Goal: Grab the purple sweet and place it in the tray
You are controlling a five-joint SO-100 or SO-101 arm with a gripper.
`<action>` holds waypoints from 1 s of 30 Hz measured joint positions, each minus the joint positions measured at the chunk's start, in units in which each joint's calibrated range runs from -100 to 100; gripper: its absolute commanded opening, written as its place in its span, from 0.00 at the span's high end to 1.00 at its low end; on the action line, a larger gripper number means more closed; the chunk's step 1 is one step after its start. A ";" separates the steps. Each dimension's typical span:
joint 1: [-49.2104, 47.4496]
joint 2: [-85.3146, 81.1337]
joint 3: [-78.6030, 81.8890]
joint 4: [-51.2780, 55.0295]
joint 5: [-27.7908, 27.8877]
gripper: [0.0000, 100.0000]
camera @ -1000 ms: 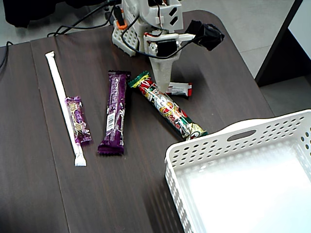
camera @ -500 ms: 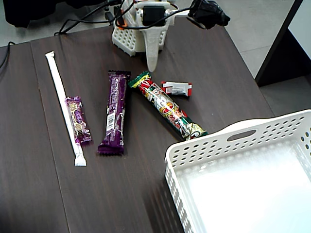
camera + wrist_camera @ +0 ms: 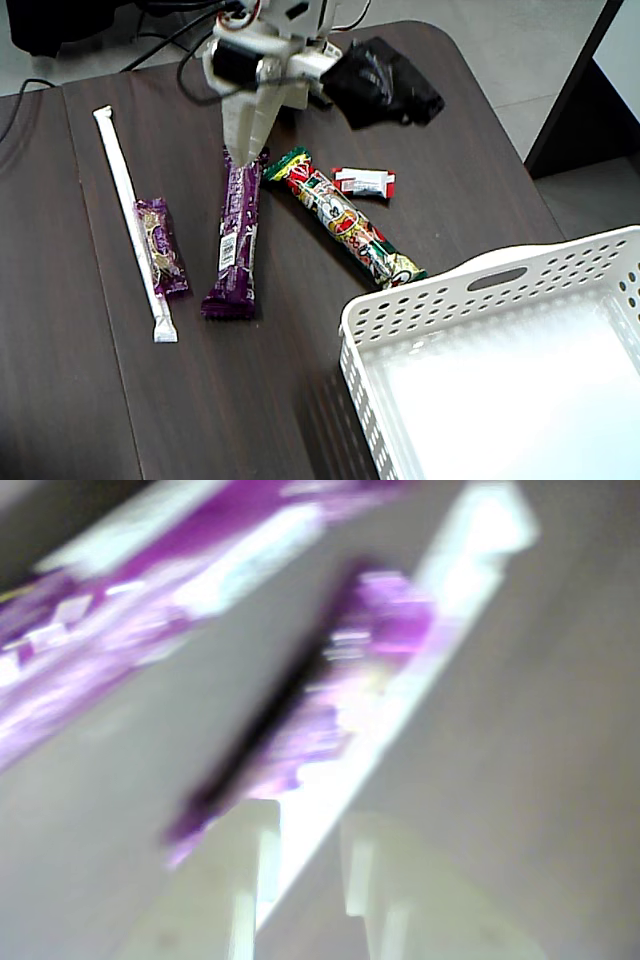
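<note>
1. Though two purple wrappers are seen, the small purple sweet (image 3: 160,247) is found lying flat, below and well left of the gripper (image 3: 243,152) in the fixed view, pressed against a white paper straw (image 3: 128,195).
2. A long purple bar (image 3: 236,235) is laid directly below the gripper tip, with its top end meeting the tip. Contact cannot be told.
3. The fingers (image 3: 235,880) are seen slightly parted in the blurred wrist view, with nothing pinched.
4. A colourful long packet (image 3: 345,220) and a small red-white sweet (image 3: 364,182) are placed just right of the gripper.
5. A white perforated tray (image 3: 450,290) is set well apart at lower right, on the dark table (image 3: 460,150).
</note>
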 measured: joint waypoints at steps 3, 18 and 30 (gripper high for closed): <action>-0.75 10.60 -10.67 7.85 0.41 0.96; 1.35 30.20 -38.59 24.91 -4.65 0.96; 7.50 30.29 -38.77 24.91 -11.91 0.96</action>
